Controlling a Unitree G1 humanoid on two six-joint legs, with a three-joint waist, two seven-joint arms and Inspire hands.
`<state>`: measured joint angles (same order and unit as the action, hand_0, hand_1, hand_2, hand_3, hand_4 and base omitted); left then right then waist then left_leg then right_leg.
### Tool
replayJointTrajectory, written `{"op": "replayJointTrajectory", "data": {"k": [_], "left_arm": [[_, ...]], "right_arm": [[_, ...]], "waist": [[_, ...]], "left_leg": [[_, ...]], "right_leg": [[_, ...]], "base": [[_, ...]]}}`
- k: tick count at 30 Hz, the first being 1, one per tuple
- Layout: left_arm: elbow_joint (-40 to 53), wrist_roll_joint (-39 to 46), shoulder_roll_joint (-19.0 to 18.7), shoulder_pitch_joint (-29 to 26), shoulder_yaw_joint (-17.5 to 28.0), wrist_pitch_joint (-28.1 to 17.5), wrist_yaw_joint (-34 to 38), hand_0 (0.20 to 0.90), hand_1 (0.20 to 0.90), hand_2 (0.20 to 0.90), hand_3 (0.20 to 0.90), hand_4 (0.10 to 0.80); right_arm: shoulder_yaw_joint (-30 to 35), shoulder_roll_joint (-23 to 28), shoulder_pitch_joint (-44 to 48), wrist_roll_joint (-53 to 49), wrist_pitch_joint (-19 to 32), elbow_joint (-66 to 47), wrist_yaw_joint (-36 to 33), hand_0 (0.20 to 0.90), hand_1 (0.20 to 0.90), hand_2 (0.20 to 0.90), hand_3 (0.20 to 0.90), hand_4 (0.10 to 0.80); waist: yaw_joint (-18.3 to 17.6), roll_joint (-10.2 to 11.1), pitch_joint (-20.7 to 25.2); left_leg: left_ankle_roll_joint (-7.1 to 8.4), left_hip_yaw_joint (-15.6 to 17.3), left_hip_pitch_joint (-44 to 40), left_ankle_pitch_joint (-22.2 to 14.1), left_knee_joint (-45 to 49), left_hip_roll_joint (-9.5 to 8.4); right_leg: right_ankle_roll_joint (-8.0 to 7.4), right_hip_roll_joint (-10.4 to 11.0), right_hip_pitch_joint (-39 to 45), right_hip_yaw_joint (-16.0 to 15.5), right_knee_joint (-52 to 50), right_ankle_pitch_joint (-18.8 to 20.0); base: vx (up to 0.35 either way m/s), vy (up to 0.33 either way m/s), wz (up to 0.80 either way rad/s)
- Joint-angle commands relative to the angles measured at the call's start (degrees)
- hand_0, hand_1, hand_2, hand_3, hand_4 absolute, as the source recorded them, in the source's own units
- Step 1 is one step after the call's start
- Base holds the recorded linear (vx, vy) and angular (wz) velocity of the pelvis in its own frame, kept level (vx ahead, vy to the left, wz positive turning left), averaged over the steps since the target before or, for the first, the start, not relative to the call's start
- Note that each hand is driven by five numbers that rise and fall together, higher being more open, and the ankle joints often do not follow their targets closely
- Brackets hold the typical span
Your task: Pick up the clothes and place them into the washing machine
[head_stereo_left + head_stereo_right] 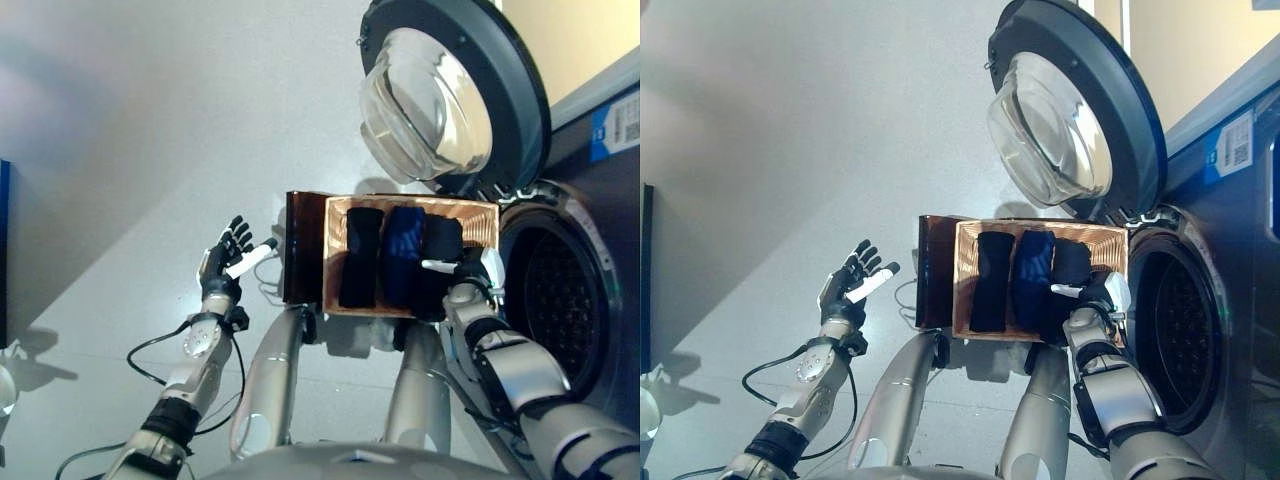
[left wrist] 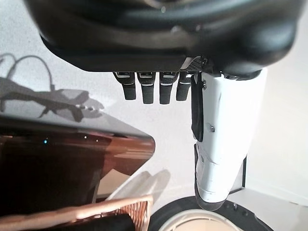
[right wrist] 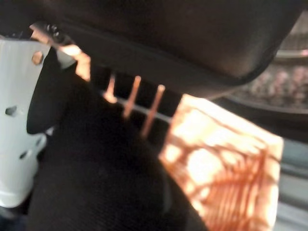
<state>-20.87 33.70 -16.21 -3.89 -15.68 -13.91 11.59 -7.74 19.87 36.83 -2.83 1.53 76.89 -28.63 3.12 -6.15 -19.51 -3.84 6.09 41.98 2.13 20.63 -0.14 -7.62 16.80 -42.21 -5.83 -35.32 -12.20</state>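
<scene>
A wicker basket (image 1: 482, 222) holds three rolled clothes side by side: a black roll (image 1: 358, 255), a blue roll (image 1: 402, 250) and another black roll (image 1: 442, 240) nearest the washing machine. My right hand (image 1: 468, 282) is at that last roll, its white thumb lying across it. In the right wrist view the black cloth (image 3: 106, 183) fills the space between thumb (image 3: 19, 120) and fingers, so the hand is shut on it. To the left of the basket my left hand (image 1: 222, 265) hangs in the air with straight, spread fingers (image 2: 149, 86), holding nothing.
The washing machine's drum (image 1: 560, 300) gapes just right of the basket, and its round door (image 1: 450, 90) is swung wide above. A dark brown box (image 1: 302, 245) adjoins the basket's left side. Pale floor lies to the left.
</scene>
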Motion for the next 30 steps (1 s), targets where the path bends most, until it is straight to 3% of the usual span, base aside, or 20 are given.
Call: {"op": "replayJointTrajectory", "data": {"k": [1, 9, 18, 22, 24, 30], "left_arm": [[2.09, -0.44, -1.12, 0.01, 4.85, -4.40, 0.46, 0.900, 0.900, 0.900, 0.900, 0.800], [-0.22, -0.92, -0.58, 0.33, 6.45, -4.24, 0.76, 0.900, 0.900, 0.900, 0.900, 0.800], [0.38, -1.06, -0.15, 0.87, 8.27, -4.31, 1.34, 0.900, 0.900, 0.900, 0.900, 0.800], [-0.18, -0.64, 0.43, 0.65, 8.46, -4.51, 1.34, 0.900, 0.900, 0.900, 0.900, 0.800], [-0.09, 0.51, 0.79, 0.41, 8.12, -4.69, 1.12, 0.900, 0.900, 0.900, 0.900, 0.800], [1.31, 4.29, 2.35, -0.38, 6.18, -4.54, -0.25, 0.900, 0.900, 0.900, 0.900, 0.800]], "right_arm": [[1.42, 3.42, -2.04, -3.00, 3.32, -1.70, -1.59, 0.200, 0.200, 0.200, 0.200, 0.300], [3.72, 2.53, -7.74, -7.42, 6.69, -6.71, -0.65, 0.200, 0.200, 0.200, 0.200, 0.300], [9.99, 0.99, -12.87, -18.50, 12.14, -13.05, 0.98, 0.200, 0.200, 0.200, 0.200, 0.300], [15.82, -1.73, -13.82, -33.19, 17.29, -13.65, 4.23, 0.200, 0.200, 0.200, 0.200, 0.300], [19.03, -3.79, -12.58, -45.69, 20.35, -13.57, 7.85, 0.200, 0.200, 0.200, 0.200, 0.300], [21.52, -9.02, -8.04, -65.87, 22.71, -13.93, 15.08, 0.200, 0.200, 0.200, 0.200, 0.300]], "waist": [[-0.40, 1.92, 1.12], [-1.83, 4.05, 2.01], [-3.29, 4.52, 2.30], [-3.67, 4.05, 1.95], [-3.64, 3.62, 1.48], [-2.91, 1.81, 0.50]], "left_leg": [[5.03, -2.19, -2.59, -6.70, 4.35, 2.00], [5.90, -2.38, -7.31, -4.85, -0.67, 2.75], [6.21, -2.45, -8.17, -4.95, -0.94, 3.10], [6.29, -2.09, -7.85, -5.41, -0.44, 3.26], [6.35, -1.98, -7.57, -5.62, -0.20, 3.28], [6.44, -1.42, -6.04, -6.02, 0.96, 3.26]], "right_leg": [[-0.59, 1.08, 5.22, 0.83, 16.84, 17.52], [-1.17, 0.59, 10.37, 0.04, 21.98, 19.19], [-1.25, 0.27, 11.19, 0.21, 22.52, 19.23], [-1.23, 0.31, 10.47, 0.58, 22.02, 18.77], [-1.20, 0.31, 9.96, 0.67, 21.76, 18.52], [-1.11, 0.40, 8.50, 0.94, 21.56, 18.26]], "base": [[0.076, -0.044, -0.05], [0.057, -0.037, -0.05], [0.015, -0.007, -0.03], [0.005, 0.010, -0.03], [-0.008, 0.012, -0.04], [-0.009, 0.019, -0.10]]}}
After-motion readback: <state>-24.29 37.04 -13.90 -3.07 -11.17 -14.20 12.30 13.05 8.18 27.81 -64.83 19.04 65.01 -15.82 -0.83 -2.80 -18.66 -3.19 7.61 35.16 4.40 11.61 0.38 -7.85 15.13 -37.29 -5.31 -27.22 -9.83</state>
